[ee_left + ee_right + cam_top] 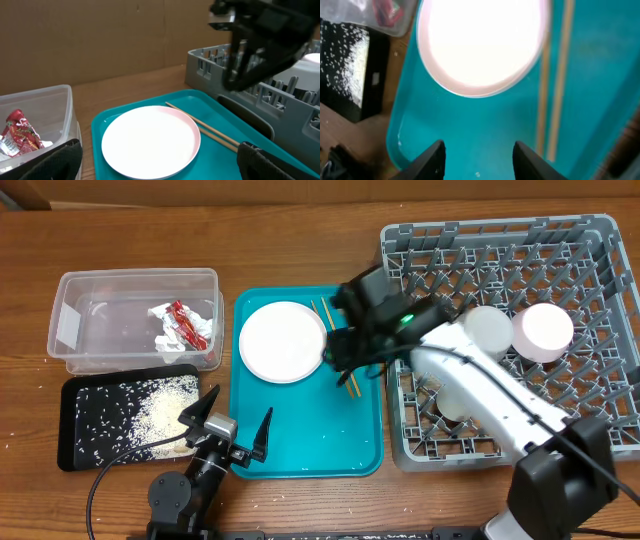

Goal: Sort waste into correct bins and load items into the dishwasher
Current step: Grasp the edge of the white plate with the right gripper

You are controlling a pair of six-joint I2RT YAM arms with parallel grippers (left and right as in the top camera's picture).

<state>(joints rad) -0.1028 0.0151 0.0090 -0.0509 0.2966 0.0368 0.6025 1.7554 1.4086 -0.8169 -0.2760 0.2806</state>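
A round plate (283, 341), white with a pinkish rim, lies on the teal tray (300, 440) with the wooden chopsticks (352, 388) to its right. My right gripper (345, 360) hovers open and empty just above the tray; in the right wrist view its fingers (480, 160) are below the plate (480, 40), left of the chopsticks (552, 85). My left gripper (235, 425) is open and empty at the tray's near-left corner, facing the plate (150, 142). The red-and-white wrapper with tissue (185, 325) lies in the clear tub (130, 280). Rice (150, 415) lies in the black tray (75, 455).
The grey dish rack (500, 240) stands right of the teal tray and holds pale round dishes (543, 330), partly hidden by my right arm. A rice grain lies on the table between the black tray and the teal tray. The rack's wall (210, 65) rises beside the tray.
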